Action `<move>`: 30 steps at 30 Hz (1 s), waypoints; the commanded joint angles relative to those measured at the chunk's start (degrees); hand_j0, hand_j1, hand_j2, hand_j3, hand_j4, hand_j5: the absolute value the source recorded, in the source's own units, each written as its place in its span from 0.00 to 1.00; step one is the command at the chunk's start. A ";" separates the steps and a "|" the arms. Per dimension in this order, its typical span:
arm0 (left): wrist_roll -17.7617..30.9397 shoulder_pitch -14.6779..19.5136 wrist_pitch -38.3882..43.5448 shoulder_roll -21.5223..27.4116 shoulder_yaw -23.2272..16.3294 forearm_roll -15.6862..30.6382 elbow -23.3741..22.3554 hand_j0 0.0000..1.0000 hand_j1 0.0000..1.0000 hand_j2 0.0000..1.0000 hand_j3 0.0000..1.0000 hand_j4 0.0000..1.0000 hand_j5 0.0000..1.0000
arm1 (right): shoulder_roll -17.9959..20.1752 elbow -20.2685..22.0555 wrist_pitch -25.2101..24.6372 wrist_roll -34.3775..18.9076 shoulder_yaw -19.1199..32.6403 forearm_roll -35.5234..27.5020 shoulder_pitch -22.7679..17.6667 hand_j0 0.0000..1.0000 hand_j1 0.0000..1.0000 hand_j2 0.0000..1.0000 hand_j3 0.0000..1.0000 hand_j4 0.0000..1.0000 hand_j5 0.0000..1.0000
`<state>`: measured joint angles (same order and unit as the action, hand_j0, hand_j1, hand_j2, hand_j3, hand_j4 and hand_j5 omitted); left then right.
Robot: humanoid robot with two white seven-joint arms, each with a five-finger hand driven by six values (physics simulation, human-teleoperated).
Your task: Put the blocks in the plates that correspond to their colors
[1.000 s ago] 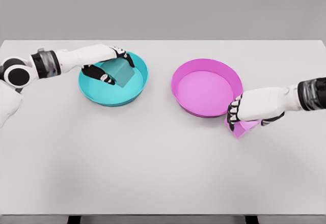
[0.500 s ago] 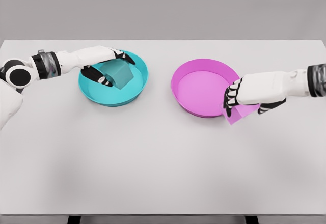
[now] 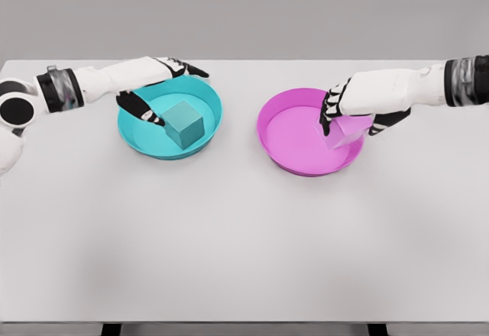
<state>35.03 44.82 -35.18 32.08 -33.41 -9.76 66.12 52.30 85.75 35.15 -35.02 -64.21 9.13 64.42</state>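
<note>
Head view, near to far: bare white tabletop (image 3: 229, 252) in the foreground, nothing lying on it between the camera and the plates. Farther back, two plates side by side, well apart: teal plate (image 3: 145, 141) on the left, pink plate (image 3: 286, 141) on the right. Teal block (image 3: 183, 122) sitting flat inside the teal plate, free of any grip; left hand (image 3: 149, 92) spread above its far-left rim, fingers relaxed and holding nothing. That half of the task looks finished. Pink block (image 3: 342, 131) over the right side of the pink plate, inside the rim, clasped from above by the right hand (image 3: 353, 105) with fingers curled round it. Cannot tell whether the block already touches the plate floor. Left to do, by judgement: set it down, release, lift clear. No clutter anywhere; only the pink rim near the wrist deserves care on withdrawal.
</note>
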 commanded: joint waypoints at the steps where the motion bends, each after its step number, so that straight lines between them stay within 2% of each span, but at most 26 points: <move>1: -0.03 0.00 0.18 4.65 0.28 5.36 6.38 1.00 1.00 1.00 1.00 1.00 1.00 | -2.99 -1.82 -0.15 0.02 0.05 -0.34 0.09 0.62 0.62 0.62 0.62 0.62 0.62; 2: -0.03 -0.18 0.18 6.76 0.37 8.17 8.67 1.00 1.00 1.00 1.00 1.00 1.00 | -3.96 -1.82 -0.15 0.02 -0.21 -0.34 0.35 0.64 0.64 0.64 0.64 0.64 0.64; 4: -0.03 -0.26 0.18 9.58 1.16 11.60 10.43 1.00 1.00 1.00 1.00 1.00 1.00 | -4.66 -1.82 -0.15 0.02 -0.30 -0.26 0.35 0.68 0.68 0.68 0.68 0.68 0.68; 5: -0.03 -0.44 0.18 10.28 1.42 11.96 10.78 1.00 1.00 1.00 1.00 1.00 1.00 | -4.92 -1.99 -0.15 0.02 -0.30 -0.26 0.44 0.70 0.70 0.70 0.70 0.70 0.70; 6: -0.03 -1.75 0.18 11.68 2.12 14.32 11.13 1.00 1.00 1.00 1.00 1.00 1.00 | -5.80 -2.95 -0.15 0.02 -0.30 -0.26 0.53 0.90 0.90 0.90 0.90 0.90 0.90; 7: -0.03 -2.37 0.18 12.30 2.82 15.73 11.22 1.00 1.00 1.00 1.00 1.00 1.00 | -5.98 -3.66 -0.15 0.02 -0.21 -0.26 0.79 1.00 1.00 1.00 1.00 1.00 1.00; 8: -0.03 -3.60 0.18 13.18 4.49 17.49 11.22 1.00 1.00 1.00 1.00 1.00 1.00 | -5.89 -5.15 -0.15 0.02 -0.21 -0.26 1.32 1.00 1.00 1.00 1.00 1.00 1.00; 11: -0.03 -10.98 0.18 13.80 13.63 21.54 11.13 1.00 1.00 1.00 1.00 1.00 1.00 | -5.80 -5.77 -0.15 0.02 -0.21 -0.26 1.67 1.00 1.00 1.00 1.00 1.00 1.00; 12: -0.03 -13.00 0.18 13.89 16.35 21.71 11.13 1.00 1.00 1.00 1.00 1.00 1.00 | -5.80 -5.77 -0.15 0.02 -0.21 -0.26 1.67 1.00 1.00 1.00 1.00 1.00 1.00; 13: -0.03 -16.34 0.18 13.89 21.19 21.71 11.22 1.00 1.00 1.00 1.00 1.00 1.00 | -5.72 -5.77 -0.15 0.02 -0.12 -0.34 2.28 1.00 1.00 1.00 1.00 1.00 1.00; 14: -0.03 -17.83 0.18 13.89 23.02 21.71 11.22 1.00 1.00 1.00 1.00 1.00 1.00 | -5.63 -5.86 -0.15 0.02 -0.12 -0.34 2.46 1.00 1.00 1.00 1.00 1.00 1.00; 15: -0.03 -20.91 0.18 13.80 26.03 21.80 11.22 1.00 1.00 1.00 1.00 1.00 1.00 | -5.54 -5.95 -0.15 0.02 -0.04 -0.34 2.55 1.00 1.00 1.00 1.00 1.00 1.00; 17: -0.03 -24.26 0.18 13.54 27.26 21.89 11.13 1.00 1.00 1.00 1.00 1.00 1.00 | -4.58 -6.82 -0.15 0.02 0.23 -0.78 3.07 1.00 1.00 1.00 1.00 1.00 1.00; 18: -0.03 -25.13 0.18 13.54 27.70 21.89 11.13 1.00 1.00 1.00 1.00 1.00 1.00 | -3.79 -8.31 -0.15 0.02 0.58 -2.27 3.34 1.00 1.00 1.00 1.00 1.00 1.00; 20: -0.03 -29.44 0.18 13.80 28.58 21.98 11.13 1.00 1.00 1.00 1.00 1.00 1.00 | -2.12 -13.24 -0.15 0.02 2.34 -5.00 3.43 1.00 1.00 1.00 1.00 1.00 1.00; 22: -0.03 -32.96 0.18 13.10 30.69 21.98 11.22 1.00 1.00 1.00 1.00 1.00 1.00 | 0.17 -15.61 -0.15 0.02 2.43 -5.36 3.08 1.00 1.00 1.00 1.00 1.00 1.00; 26: -0.03 -37.00 0.18 10.29 30.86 21.80 11.13 1.00 1.00 1.00 1.00 1.00 1.00 | 0.87 -17.55 -0.15 0.02 2.25 -5.35 2.81 1.00 1.00 1.00 1.00 1.00 1.00; 30: -0.03 -37.53 0.18 9.40 30.86 21.71 10.69 1.00 1.00 1.00 1.00 1.00 1.00 | 0.87 -17.72 -0.15 0.02 2.25 -5.27 2.81 1.00 1.00 1.00 1.00 1.00 1.00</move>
<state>35.02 7.30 -35.15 42.02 -2.69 11.49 76.95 52.97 68.43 35.16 -35.02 -62.07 4.29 67.15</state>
